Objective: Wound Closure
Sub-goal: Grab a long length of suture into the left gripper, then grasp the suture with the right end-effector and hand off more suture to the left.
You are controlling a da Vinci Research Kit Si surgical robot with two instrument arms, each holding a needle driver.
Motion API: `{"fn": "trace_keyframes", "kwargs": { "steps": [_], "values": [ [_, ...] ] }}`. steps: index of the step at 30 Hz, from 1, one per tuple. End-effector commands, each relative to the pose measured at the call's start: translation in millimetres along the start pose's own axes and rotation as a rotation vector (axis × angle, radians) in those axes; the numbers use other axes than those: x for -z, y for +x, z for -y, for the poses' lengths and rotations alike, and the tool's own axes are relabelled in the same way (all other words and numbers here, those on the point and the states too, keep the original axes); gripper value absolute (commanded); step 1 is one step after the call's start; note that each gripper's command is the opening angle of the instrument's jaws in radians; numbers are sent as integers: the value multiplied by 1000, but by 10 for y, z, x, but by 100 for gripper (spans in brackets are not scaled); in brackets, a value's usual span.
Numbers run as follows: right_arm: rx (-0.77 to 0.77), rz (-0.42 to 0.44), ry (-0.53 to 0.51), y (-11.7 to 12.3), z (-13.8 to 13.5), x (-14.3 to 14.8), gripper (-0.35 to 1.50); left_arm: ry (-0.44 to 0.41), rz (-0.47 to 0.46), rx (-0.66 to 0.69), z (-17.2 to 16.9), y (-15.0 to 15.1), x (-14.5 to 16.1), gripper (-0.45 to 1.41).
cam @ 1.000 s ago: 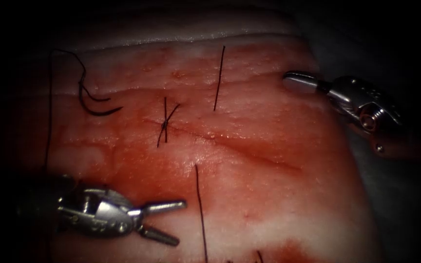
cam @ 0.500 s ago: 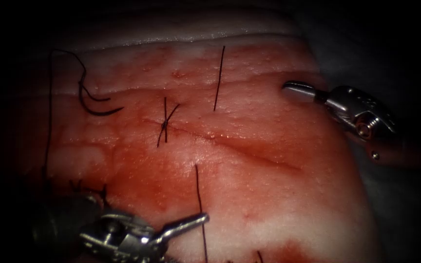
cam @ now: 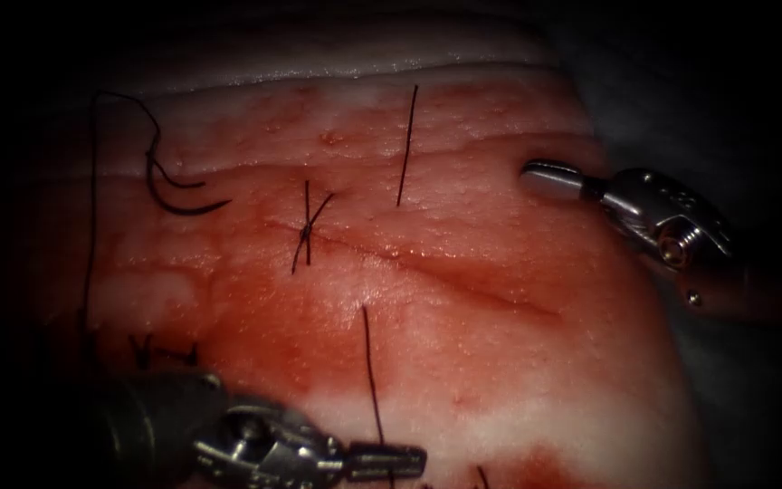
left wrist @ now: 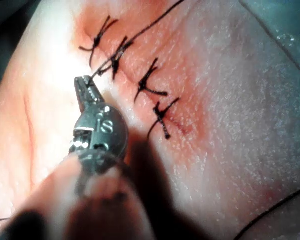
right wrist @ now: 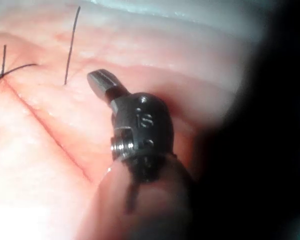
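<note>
My left tool lies low over the pale front of the tissue, its jaws shut on the thread strand that comes out of the tissue just in front of the cut. In the left wrist view its tip pinches thread. A second strand rises behind the cut. The curved needle lies free on the tissue, left of the cut, held by neither tool. My right tool hovers at the right end, jaws shut on nothing.
A tied knot with short tails sits on the cut's left end. Thread trails from the needle down the left edge. Several older knotted stitches lie beside my left tool. Red fluid wets the tissue.
My left tool has moved right and down to the front strand, and its jaws went from wide open to shut on it. The right tool dropped slightly. Needle unmoved.
</note>
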Motion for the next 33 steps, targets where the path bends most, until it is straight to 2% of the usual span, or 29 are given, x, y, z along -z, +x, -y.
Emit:
{"fn": "trace_keyframes", "kwargs": {
  "steps": [1,2,3,7,9,10,13,15,16,18,21,24,33],
  "values": [
    [1,-2,6,-4,0,-9,-35,11,-6,-1,-1,-2,-4,-45],
    [2,-1,12,-4,1,-9,-35,27,-12,-13,0,-2,-2,-45],
    [1,27,68,-8,7,-9,-27,54,-25,-16,6,-1,2,-45],
    [225,101,210,-26,34,-15,68,62,-15,-8,19,-7,8,-45],
    [278,125,293,-37,49,-20,83,63,-16,1,28,-11,11,-45],
    [300,131,327,-42,59,-26,103,63,-17,5,32,-13,12,-45],
    [463,93,418,-50,88,-49,126,55,-26,-10,55,-25,16,-45],
    [492,83,431,-51,93,-52,126,41,-34,-12,60,-29,17,-45],
    [573,57,454,-52,104,-61,126,2,-72,-8,67,-34,18,-45],
    [613,41,472,-53,115,-68,128,-36,-94,-7,71,-40,19,-45],
    [672,18,482,-55,126,-81,123,-55,-108,-12,71,-46,18,-45],
    [787,-9,449,-56,139,-97,120,-61,-125,19,71,-52,19,-45],
    [830,-86,340,-37,147,-106,108,-66,-129,130,74,-65,20,-45]
  ]
}}
